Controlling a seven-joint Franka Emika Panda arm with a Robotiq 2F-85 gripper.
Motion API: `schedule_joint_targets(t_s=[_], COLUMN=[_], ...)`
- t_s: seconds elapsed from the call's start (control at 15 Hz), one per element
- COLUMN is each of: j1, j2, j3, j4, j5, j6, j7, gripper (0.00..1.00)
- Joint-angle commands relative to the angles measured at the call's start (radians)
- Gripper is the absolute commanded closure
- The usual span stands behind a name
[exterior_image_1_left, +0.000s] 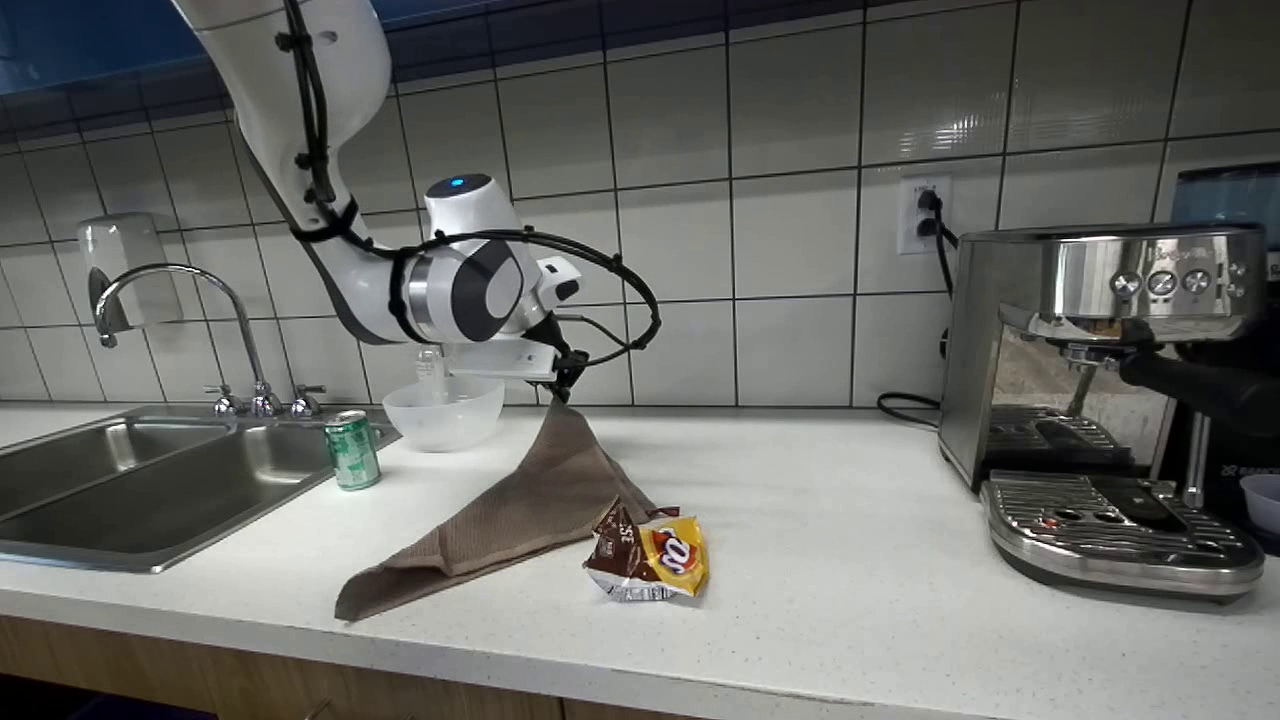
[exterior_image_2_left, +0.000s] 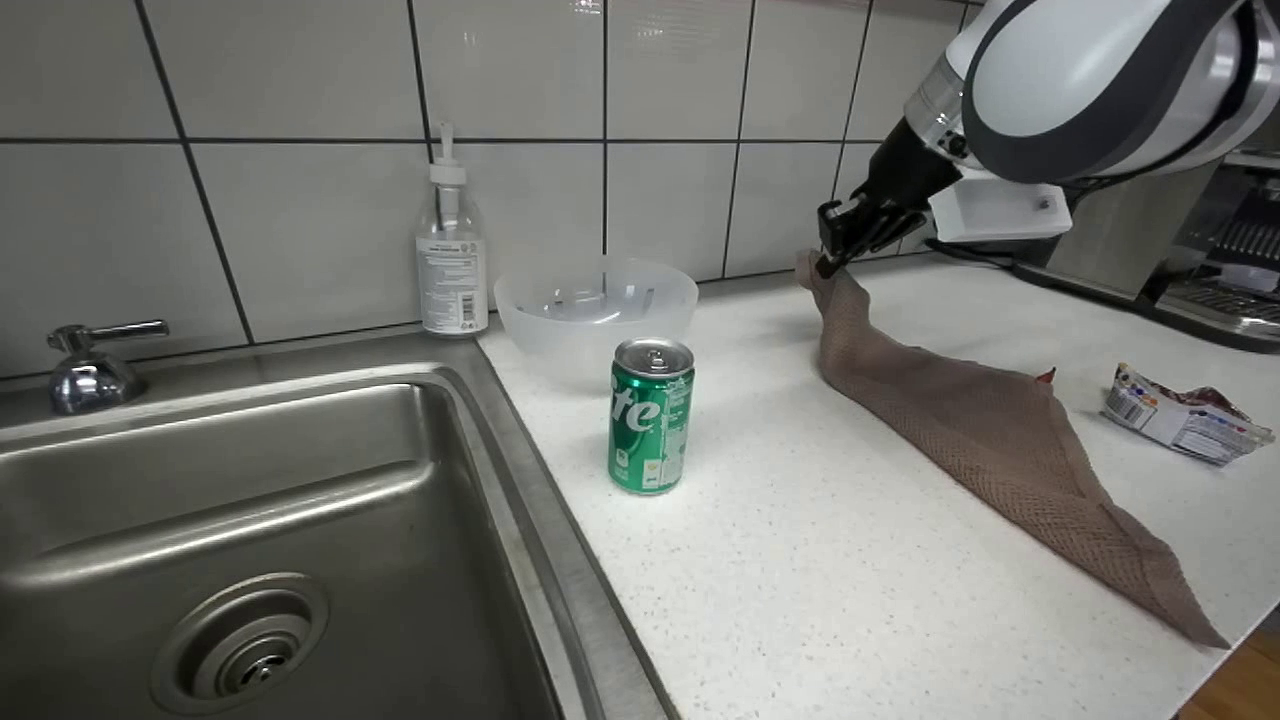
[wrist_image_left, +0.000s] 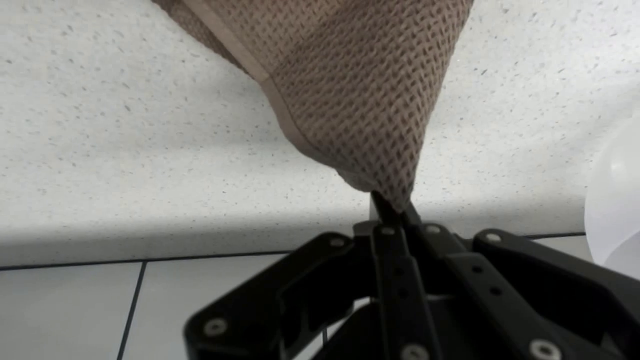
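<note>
My gripper is shut on a corner of a brown woven cloth, which rises to a point between the fingertips in the wrist view. In both exterior views the gripper stands close to the tiled wall, just above the counter. From there the cloth slopes down, and most of it lies folded across the white surface toward the front edge. A crumpled brown and yellow snack bag rests beside the cloth's front part. The pinched tip of the cloth is partly hidden by the fingers.
A green can stands upright near the sink. Behind it are a translucent bowl and a pump bottle against the wall. A steel coffee machine occupies the far end, with a cable on the counter beside it.
</note>
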Motion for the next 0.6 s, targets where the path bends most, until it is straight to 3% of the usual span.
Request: schedule_joint_targets(t_s=[0.0,0.33,0.53], j1=[-0.157,-0.319,-0.337], j2=[-0.071,-0.093,-0.113], j3=[0.144,0.293,0.309], j4=[-0.075,-0.114,-0.142], j5=[0.01,0.016,0.025], j6=[0.004,-0.005,-0.007], j7=[-0.091,-0.141,-0.104], gripper=[0.99,0.99,0.99])
